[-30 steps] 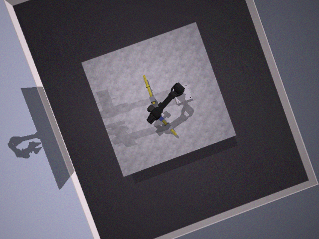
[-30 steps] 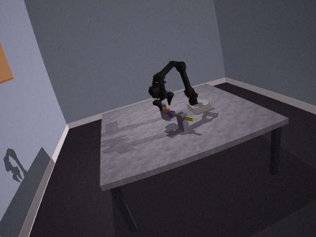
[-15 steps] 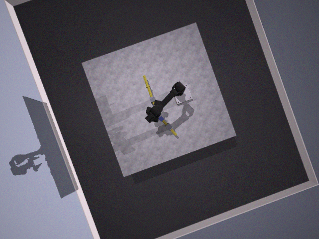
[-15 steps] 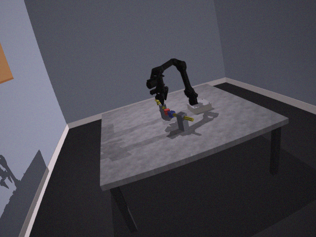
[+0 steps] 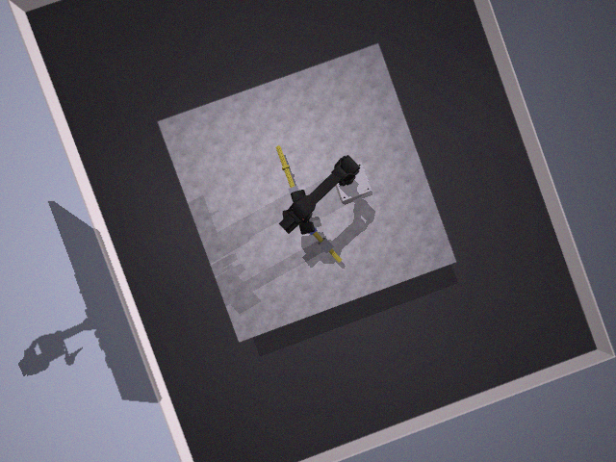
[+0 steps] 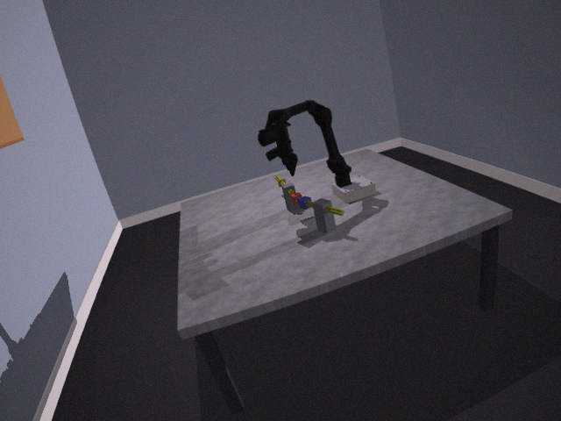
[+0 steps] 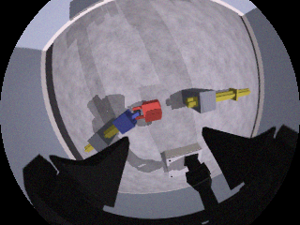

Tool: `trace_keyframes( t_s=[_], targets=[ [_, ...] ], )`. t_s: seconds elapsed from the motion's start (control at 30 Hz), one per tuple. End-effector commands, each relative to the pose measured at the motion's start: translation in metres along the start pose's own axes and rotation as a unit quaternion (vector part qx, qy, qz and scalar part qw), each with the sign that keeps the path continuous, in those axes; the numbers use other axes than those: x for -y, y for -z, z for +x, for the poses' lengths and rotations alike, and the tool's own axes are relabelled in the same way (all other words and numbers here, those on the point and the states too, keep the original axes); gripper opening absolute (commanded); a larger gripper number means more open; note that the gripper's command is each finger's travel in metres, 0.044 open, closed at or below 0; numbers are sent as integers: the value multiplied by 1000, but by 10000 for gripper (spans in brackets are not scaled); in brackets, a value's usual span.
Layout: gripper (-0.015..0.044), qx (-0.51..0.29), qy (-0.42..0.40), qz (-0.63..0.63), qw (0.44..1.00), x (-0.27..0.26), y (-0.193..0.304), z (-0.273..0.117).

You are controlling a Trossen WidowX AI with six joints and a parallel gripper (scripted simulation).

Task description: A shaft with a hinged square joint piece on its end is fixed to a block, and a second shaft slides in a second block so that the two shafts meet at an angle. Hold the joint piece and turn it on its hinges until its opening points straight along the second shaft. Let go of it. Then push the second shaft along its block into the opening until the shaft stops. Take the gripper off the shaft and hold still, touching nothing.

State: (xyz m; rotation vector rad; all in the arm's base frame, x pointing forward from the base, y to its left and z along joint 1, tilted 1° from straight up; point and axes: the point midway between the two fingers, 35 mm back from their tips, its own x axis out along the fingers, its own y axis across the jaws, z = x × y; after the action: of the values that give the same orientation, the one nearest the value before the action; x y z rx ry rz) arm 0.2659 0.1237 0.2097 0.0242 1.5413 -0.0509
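Overhead, open hand (image 5: 302, 213) (image 6: 292, 174) (image 7: 167, 137), yellow shafts (image 5: 282, 158) (image 6: 336, 210) (image 7: 225, 97) in blocks (image 5: 325, 244) (image 6: 323, 217) (image 7: 207, 101)

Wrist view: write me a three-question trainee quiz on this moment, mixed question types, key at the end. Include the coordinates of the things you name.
1. True or false: the gripper (image 6: 293, 174) (image 7: 167, 137) is shut on the red joint piece (image 6: 295, 198) (image 7: 152, 111).

2. Multiple choice: what colour is the piece directly linked to the red one?
A) green
B) blue
C) orange

3. Fill in the blank: in the wrist view, the second shaft (image 6: 280, 181) (image 7: 225, 97), which has a raised collar, is coloured ____.

Key: 1 false; 2 B; 3 yellow
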Motion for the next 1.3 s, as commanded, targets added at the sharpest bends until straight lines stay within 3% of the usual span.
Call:
trace_keyframes(
  t_s=[0.0, 0.2, 0.63, 1.27],
  targets=[
    [440, 3, -6, -18, 1000, 0, 1, -6],
    [440, 2, -6, 2, 1000, 2, 1, -5],
    [440, -47, -62, 206, 975, 26, -5, 15],
    [440, -127, -137, 486, 854, 62, -9, 40]
  ],
)
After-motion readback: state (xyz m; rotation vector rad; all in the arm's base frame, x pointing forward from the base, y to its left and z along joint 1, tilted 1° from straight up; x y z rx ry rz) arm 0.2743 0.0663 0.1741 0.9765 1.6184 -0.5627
